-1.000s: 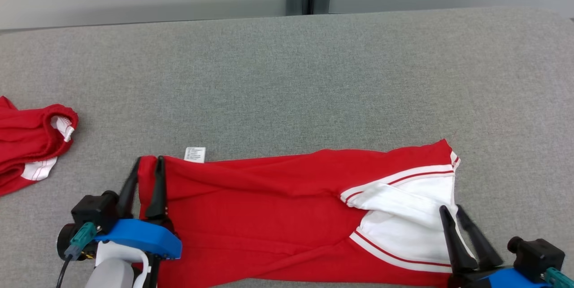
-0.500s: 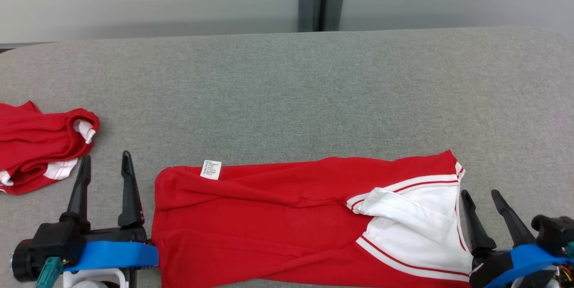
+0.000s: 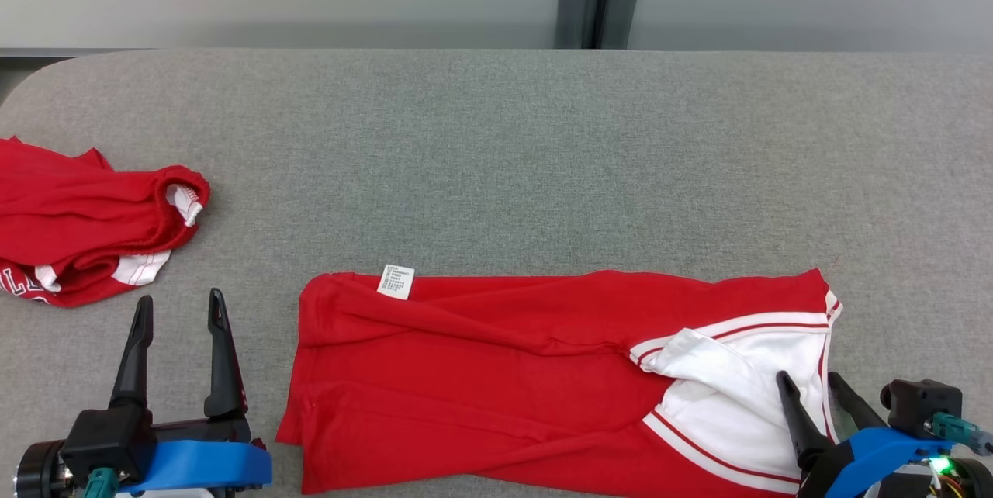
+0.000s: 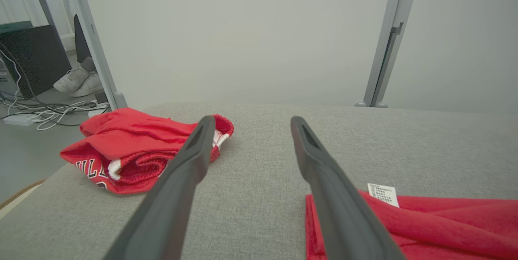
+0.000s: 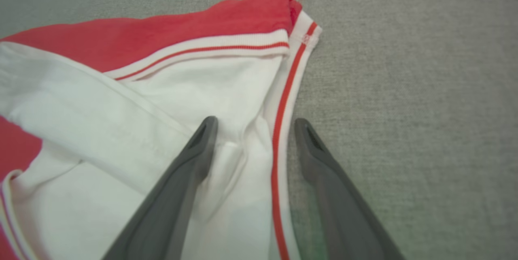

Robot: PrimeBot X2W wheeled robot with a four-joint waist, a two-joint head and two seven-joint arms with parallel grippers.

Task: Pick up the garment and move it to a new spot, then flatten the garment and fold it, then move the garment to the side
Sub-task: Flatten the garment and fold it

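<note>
At the near left of the grey table [image 3: 496, 157], the left gripper [image 3: 180, 298] stands with its fingers spread wide and empty. It is just beside the garment's left edge and clear of it; a second ago it was pinched on that edge. Over on the right, the right gripper [image 3: 808, 378] has let go too. Its fingers are parted, one above the white panel [image 3: 737, 397], the other above bare table, with the striped hem running between them and nothing gripped. The red garment [image 3: 496, 374] lies spread along the table's near side, its label [image 3: 396, 281] at the far left corner. Part of the white panel is turned over near the right end. A second red garment [image 3: 85, 234] sits bunched well apart to the left. Despite the release, the move to a new spot is not done yet. Dragging the garment further right by its white-panel end comes next, before any fold.
</note>
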